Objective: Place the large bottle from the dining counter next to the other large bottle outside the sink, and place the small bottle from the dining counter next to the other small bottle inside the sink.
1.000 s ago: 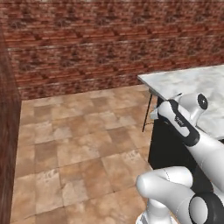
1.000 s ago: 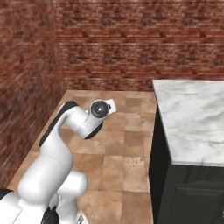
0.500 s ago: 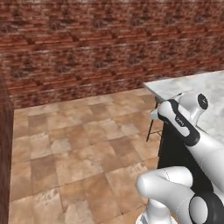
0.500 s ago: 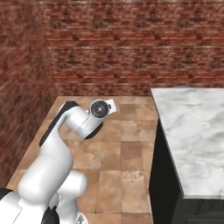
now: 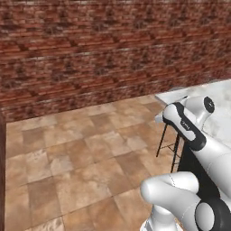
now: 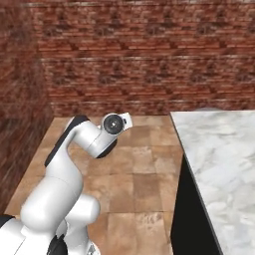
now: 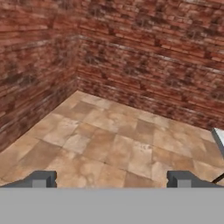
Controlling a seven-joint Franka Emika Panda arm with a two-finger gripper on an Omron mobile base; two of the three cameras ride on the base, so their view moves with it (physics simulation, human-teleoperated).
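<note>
The pincer (image 7: 112, 179) was held wide open, with nothing between its 2 fingertips (image 7: 43, 178), which were seen far apart at the bottom of the hand view. Ahead of the pincer a broad stretch of tiled floor (image 7: 109, 144) was laid out, free of obstacles, up to 2 brick walls (image 7: 148, 57) that were joined in a corner ahead and to the left of the pincer. To the right of the pincer, the far corner of the marble desk (image 6: 224, 164) was seen, its pale edge just caught at the right border of the hand view. The desk's long edge was run alongside the arm, with the dark cabinet face (image 6: 191, 219) dropped below it. A thin-legged black stool (image 5: 170, 144) was stood against that side, below the pincer. No bottle could be made out on the part of the desk that was visible.
</note>
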